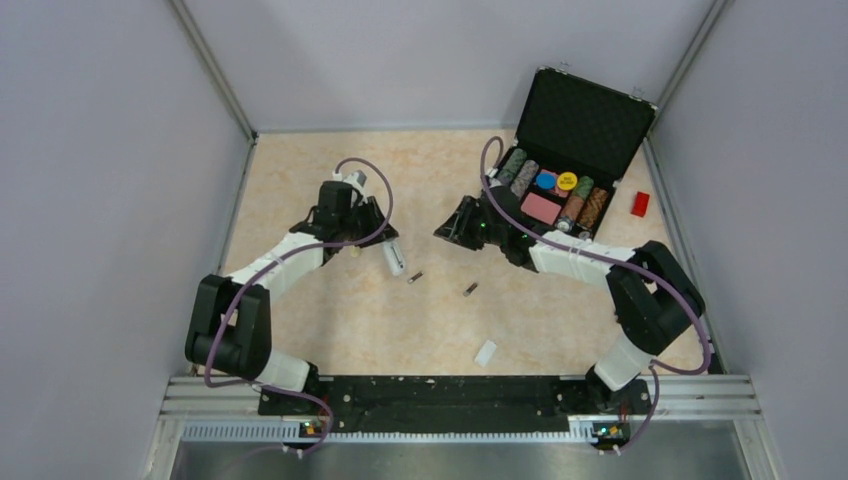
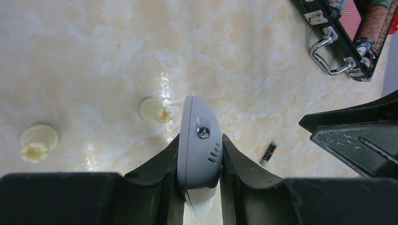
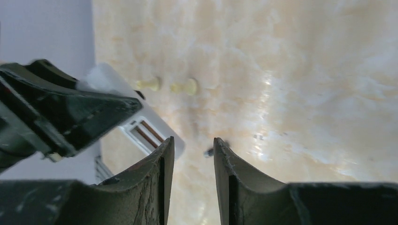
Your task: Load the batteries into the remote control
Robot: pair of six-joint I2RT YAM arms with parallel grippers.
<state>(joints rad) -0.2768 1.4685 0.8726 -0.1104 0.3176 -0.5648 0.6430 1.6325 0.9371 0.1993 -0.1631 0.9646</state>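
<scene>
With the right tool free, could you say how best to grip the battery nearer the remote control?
Take the battery at mid-length from straight above, closing across its round body: it lies flat on the tabletop, nothing touching it.

- At the table's far right I see a black case [image 1: 585, 115], its foam-lined lid standing up.
- Its tray holds rows of striped chips [image 1: 520, 172], a blue disc [image 1: 545, 181], a yellow disc [image 1: 567, 182] and a pink block [image 1: 541, 208].
- A red block [image 1: 640, 203] lies just right of the case.
- A small white cover piece [image 1: 485, 352] lies flat near the front rail [image 1: 450, 425].
- My left wrist view shows one cream peg [image 2: 39, 142] and a second cream peg [image 2: 154, 109], apart on the marbled beige table [image 1: 300, 170].
</scene>
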